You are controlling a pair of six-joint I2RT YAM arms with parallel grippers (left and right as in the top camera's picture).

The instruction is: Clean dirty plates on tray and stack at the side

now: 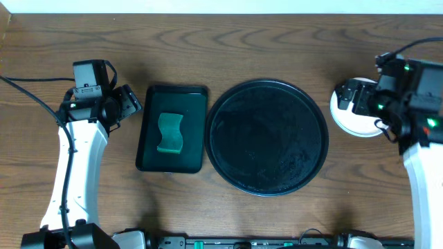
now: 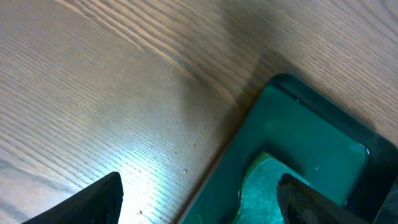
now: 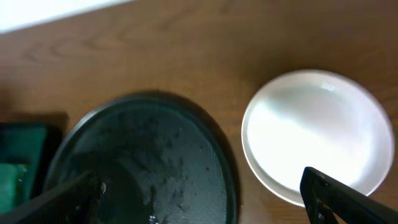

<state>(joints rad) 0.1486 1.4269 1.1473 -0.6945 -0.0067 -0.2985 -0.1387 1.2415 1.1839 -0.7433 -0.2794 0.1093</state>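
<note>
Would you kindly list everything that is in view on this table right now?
table: one, brown wood, under everything.
black tray: one, round, glossy black, centre of the table, nothing on it.
green tray: one, rectangular, dark green, just left of the black tray.
sponge: one, green, lying in the green tray.
plates: one stack, white, right of the black tray; at least two rims show, the exact count is unclear.
left arm: one, white and black, left of the green tray, jaws open above its edge.
right arm: one, white and black, at the right edge, jaws open above the plates.
</note>
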